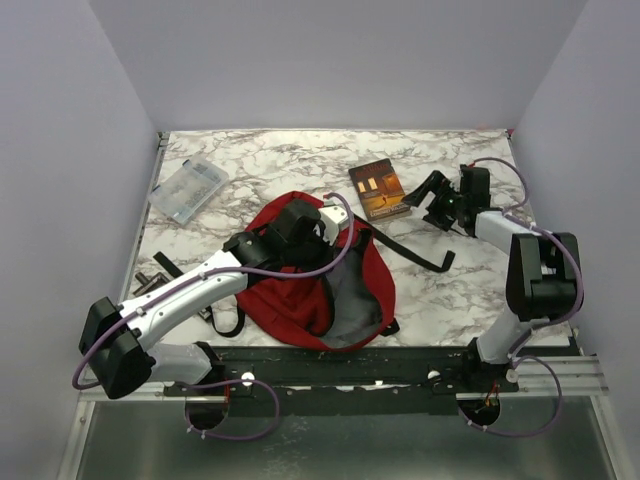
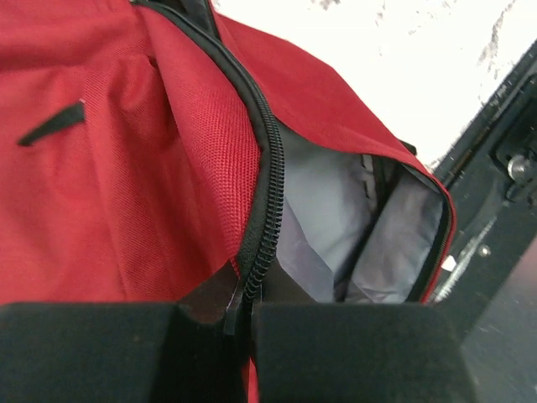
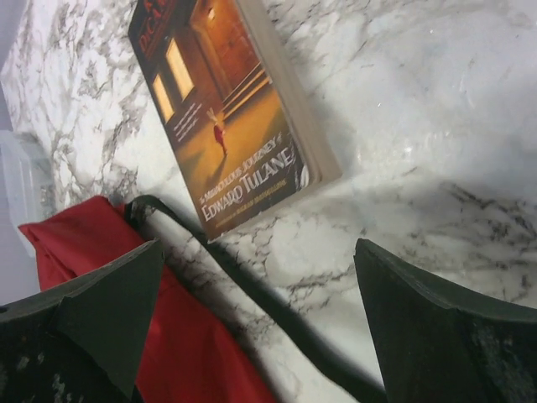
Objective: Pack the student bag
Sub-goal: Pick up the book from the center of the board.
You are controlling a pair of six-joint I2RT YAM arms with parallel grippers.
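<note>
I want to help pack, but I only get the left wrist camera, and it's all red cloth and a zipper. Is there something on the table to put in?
Observer: Yes. A paperback book lies cover up on the marble table, past the student bag on the right arm's side.
Operator: Is the other arm holding it?
Observer: No. The right gripper is wide open near the book, with nothing between its fingers.
Operator: Anything else out there?
Observer: A clear plastic case lies in the far left corner, apart from the bag.
</note>
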